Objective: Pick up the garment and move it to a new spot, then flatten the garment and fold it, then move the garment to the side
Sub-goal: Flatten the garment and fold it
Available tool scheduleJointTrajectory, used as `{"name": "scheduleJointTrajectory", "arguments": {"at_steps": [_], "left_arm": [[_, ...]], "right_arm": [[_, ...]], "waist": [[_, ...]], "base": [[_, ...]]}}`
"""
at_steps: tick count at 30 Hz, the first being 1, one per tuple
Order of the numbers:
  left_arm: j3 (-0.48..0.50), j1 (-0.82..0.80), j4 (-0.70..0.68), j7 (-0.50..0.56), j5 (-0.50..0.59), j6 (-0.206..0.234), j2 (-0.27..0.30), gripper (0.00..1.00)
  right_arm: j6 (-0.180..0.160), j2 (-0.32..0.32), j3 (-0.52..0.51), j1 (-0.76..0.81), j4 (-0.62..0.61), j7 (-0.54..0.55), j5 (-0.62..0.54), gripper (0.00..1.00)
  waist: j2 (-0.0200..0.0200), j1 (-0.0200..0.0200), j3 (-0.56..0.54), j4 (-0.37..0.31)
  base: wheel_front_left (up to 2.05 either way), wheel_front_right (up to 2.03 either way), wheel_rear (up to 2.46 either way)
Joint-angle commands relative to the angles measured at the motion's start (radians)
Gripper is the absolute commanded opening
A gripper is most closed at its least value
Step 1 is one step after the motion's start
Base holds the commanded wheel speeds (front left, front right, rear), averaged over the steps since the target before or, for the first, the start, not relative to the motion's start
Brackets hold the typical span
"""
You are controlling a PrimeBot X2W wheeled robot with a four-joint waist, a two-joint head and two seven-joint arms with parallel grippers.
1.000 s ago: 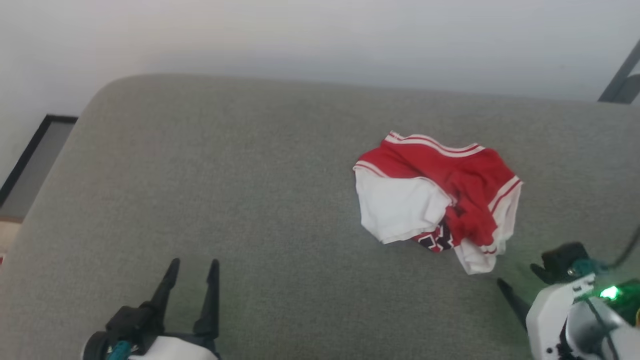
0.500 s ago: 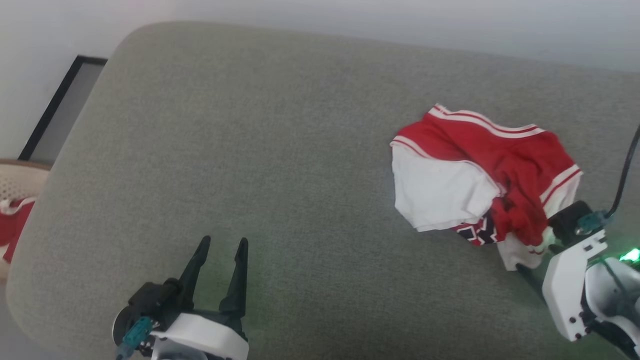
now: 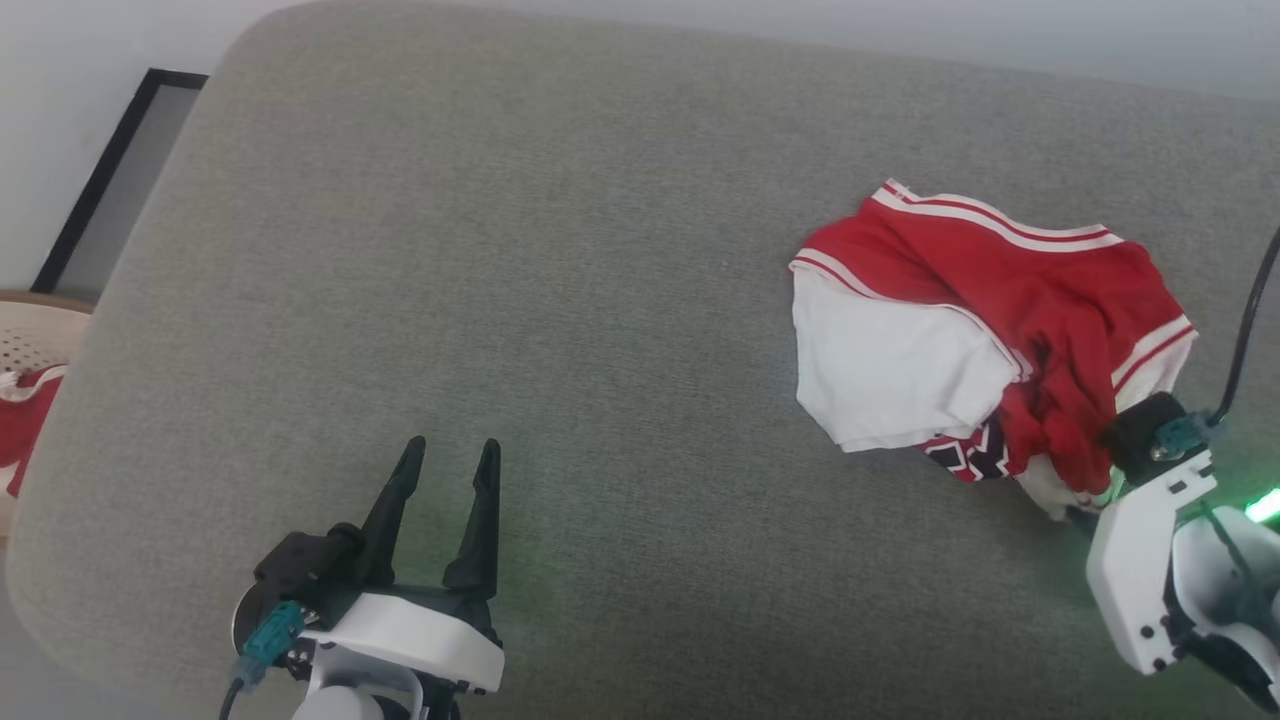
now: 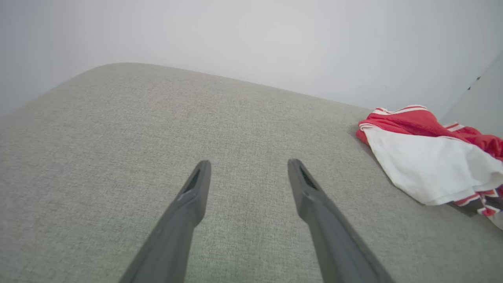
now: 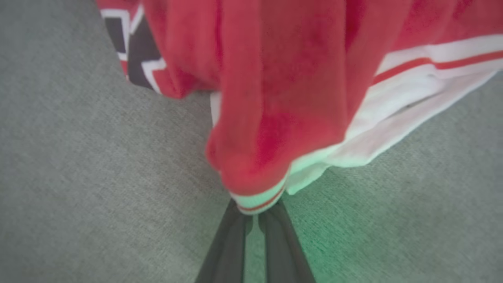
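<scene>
Each arm ends in two long, tapering fingers (image 4: 188, 208) of matt black plastic. On the left gripper (image 3: 452, 447) every finger has a narrow slot on its inner face near the tip, and the right gripper (image 5: 255, 215) has the same slim dark blades. Behind the fingers a black mount (image 3: 300, 570) joins a glossy white wrist housing (image 3: 405, 640) with rounded corners; the right housing (image 3: 1140, 580) has small dark screw holes along its side and a green indicator light (image 3: 1262, 505) glowing beside it. A teal connector (image 3: 268, 636) plugs into each wrist, and a thin black cable (image 3: 1245, 320) leads off from the right one.
</scene>
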Motion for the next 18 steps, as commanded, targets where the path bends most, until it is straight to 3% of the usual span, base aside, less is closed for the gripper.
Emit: {"name": "scheduleJointTrajectory", "arguments": {"at_steps": [1,11,18], "left_arm": [[0.003,-0.013,0.001,-0.005,-0.006,0.001,-0.002,1.0],[0.019,-0.014,-0.006,-0.005,0.009,-0.002,-0.002,1.0],[0.015,-0.026,-0.004,-0.005,0.024,-0.007,-0.002,1.0]], "right_arm": [[-0.003,-0.008,-0.012,0.0,0.018,-0.004,-0.012,0.0],[-0.002,-0.074,-0.223,0.029,0.017,-0.054,-0.062,0.0],[-0.002,-0.06,-0.415,0.048,0.093,-0.116,-0.09,0.0]], "waist": [[0.0,0.0,0.001,-0.007],[0.0,0.0,0.0,-0.062],[0.0,0.0,0.012,-0.086]], "base": [[0.0,0.0,0.0],[0.0,0.0,0.0],[0.0,0.0,0.0]]}}
